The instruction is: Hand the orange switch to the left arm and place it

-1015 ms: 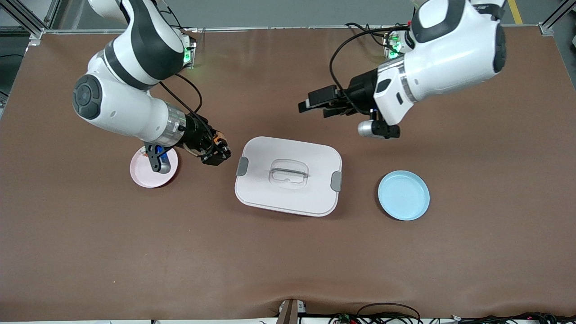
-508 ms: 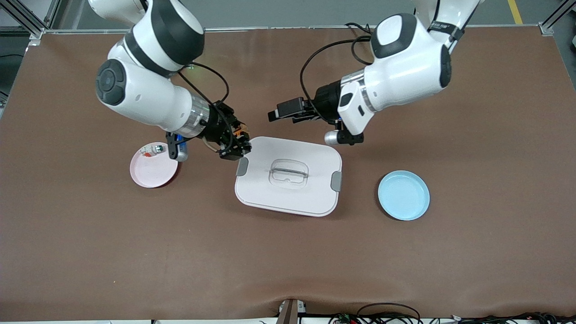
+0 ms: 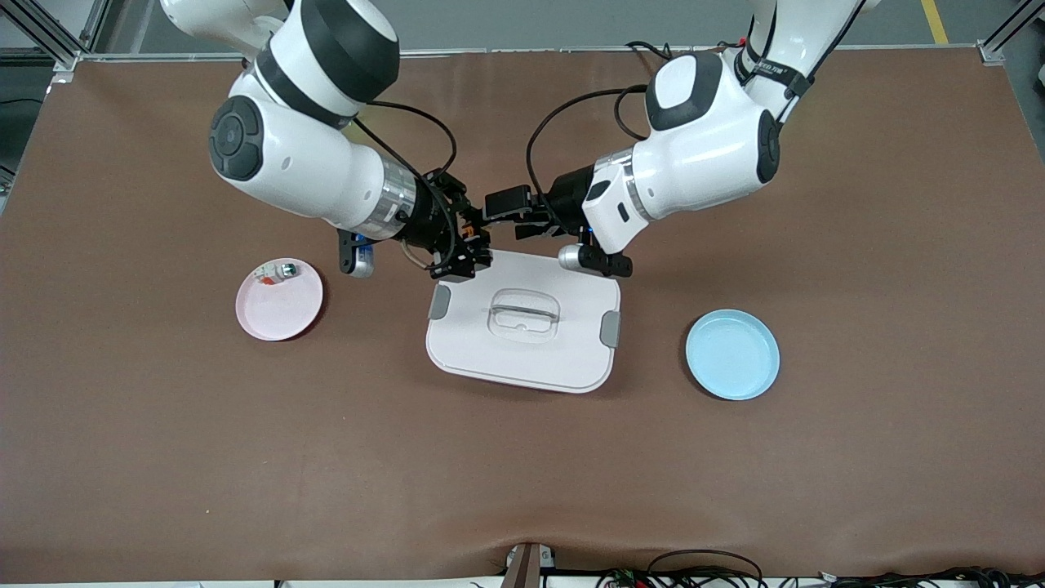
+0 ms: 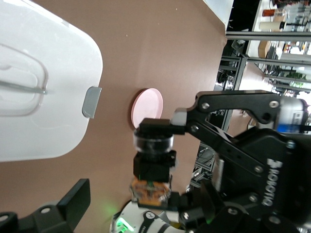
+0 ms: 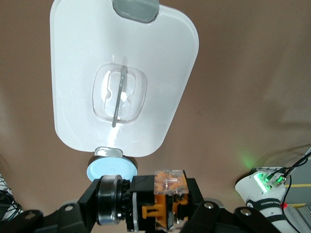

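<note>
**Switch poised for handover above the box's edge**

The right gripper (image 3: 467,249) is clamping the orange switch (image 5: 165,199) over the box (image 3: 522,351) edge nearest the robots' bases. The left gripper (image 3: 508,214), fingers spread wide, is facing it just beside, with the switch's orange end nearer to it. The switch's long axis is lying across the line between the two grippers, so the left arm looks placed to close on it.

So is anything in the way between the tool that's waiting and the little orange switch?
Nothing visible is. The right tool holds the orange switch over the box's corner, and the left tool, open, faces it with only air between. The box lies underneath both, not between them.
</note>
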Controlling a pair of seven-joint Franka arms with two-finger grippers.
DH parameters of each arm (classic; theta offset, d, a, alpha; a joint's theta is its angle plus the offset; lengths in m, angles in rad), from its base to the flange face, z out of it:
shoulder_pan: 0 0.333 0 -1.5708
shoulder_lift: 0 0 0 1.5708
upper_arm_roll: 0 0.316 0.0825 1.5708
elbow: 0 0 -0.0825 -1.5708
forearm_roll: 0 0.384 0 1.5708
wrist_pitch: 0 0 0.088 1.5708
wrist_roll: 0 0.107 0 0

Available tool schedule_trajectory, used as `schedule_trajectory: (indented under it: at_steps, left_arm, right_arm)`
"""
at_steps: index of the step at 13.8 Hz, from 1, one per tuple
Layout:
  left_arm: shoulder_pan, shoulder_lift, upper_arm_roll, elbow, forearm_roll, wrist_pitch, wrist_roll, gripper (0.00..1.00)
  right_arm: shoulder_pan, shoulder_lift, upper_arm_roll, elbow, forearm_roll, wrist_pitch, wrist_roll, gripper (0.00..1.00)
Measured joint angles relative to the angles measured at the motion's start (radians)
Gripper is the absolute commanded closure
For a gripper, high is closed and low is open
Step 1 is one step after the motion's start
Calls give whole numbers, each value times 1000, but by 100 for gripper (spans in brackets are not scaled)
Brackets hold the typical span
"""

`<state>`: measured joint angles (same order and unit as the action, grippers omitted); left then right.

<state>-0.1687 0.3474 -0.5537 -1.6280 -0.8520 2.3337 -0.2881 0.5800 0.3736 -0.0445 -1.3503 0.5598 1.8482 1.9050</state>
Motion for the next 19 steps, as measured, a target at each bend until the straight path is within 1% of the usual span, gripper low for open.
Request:
schedule_trajectory:
  at_steps: [4, 10, 11, 13, 15, 16, 17, 18, 19]
  left_arm:
    - [0, 26, -1, 1, -4, 1, 73, 0]
    - [0, 26, -2, 3, -5, 3, 73, 0]
    - [0, 26, -2, 3, -5, 3, 73, 3]
    - [2, 27, 0, 1, -4, 4, 77, 33]
    - [5, 28, 0, 2, -5, 5, 90, 59]
    - [5, 28, 0, 4, -5, 6, 92, 66]
    - [5, 28, 0, 5, -5, 6, 92, 70]
    - [5, 28, -1, 7, -6, 8, 93, 79]
    - [6, 28, 0, 8, -9, 12, 86, 92]
  right_arm:
    - [16, 4, 0, 24, 2, 26, 39, 100]
    - [18, 17, -5, 25, 24, 62, 48, 100]
    - [17, 24, -6, 26, 24, 63, 48, 100]
    - [17, 37, -7, 27, 29, 64, 48, 100]
    - [17, 45, -6, 29, 29, 71, 48, 100]
    - [18, 50, -6, 29, 29, 76, 48, 100]
    - [18, 53, -6, 30, 29, 81, 48, 100]
    - [18, 54, -6, 31, 29, 85, 48, 100]
    - [17, 54, -7, 33, 29, 91, 48, 100]
